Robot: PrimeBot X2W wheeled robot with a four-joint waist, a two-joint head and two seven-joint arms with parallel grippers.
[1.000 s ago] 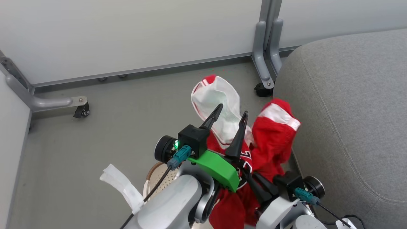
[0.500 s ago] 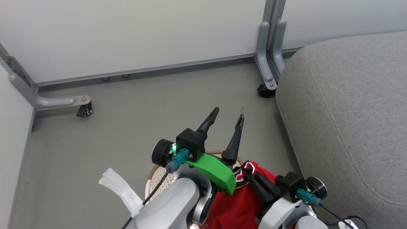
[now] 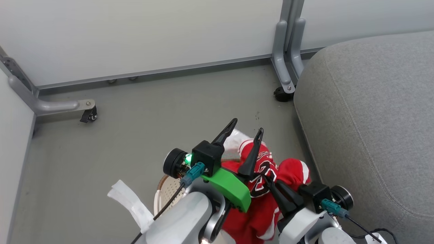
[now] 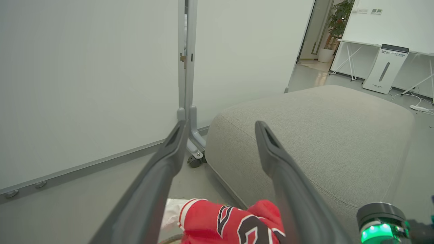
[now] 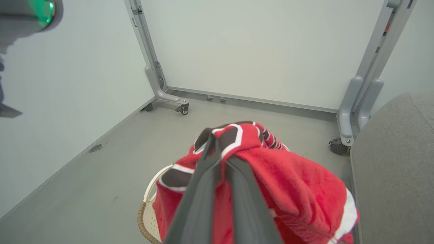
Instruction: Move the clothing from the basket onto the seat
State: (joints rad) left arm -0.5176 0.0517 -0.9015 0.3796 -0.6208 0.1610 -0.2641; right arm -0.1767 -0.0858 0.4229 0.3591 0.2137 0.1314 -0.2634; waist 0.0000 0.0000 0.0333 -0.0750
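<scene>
The red clothing (image 3: 291,173) with white trim and dark lettering hangs bunched from my right gripper (image 3: 269,181), which is shut on it above the basket. In the right wrist view the shut fingers (image 5: 217,145) pinch a fold of the clothing (image 5: 288,183), which drapes over the cream basket (image 5: 149,210). Part of the basket rim (image 3: 166,183) shows under my left arm. My left gripper (image 3: 247,124) stands open just above the clothing, holding nothing; its own view has the fingers (image 4: 222,125) spread and the clothing (image 4: 217,220) below them. The grey seat (image 3: 373,118) lies close on the right.
White partition panels stand behind, on grey legs with castors (image 3: 283,93) beside the seat's corner and at the left (image 3: 89,115). A white strip (image 3: 130,200) hangs off my left forearm. Bare grey floor stretches left of the basket.
A second ago the clothing was flung up high with its white panel showing. It then dropped low over the basket and has now risen partway in the shut right gripper.
</scene>
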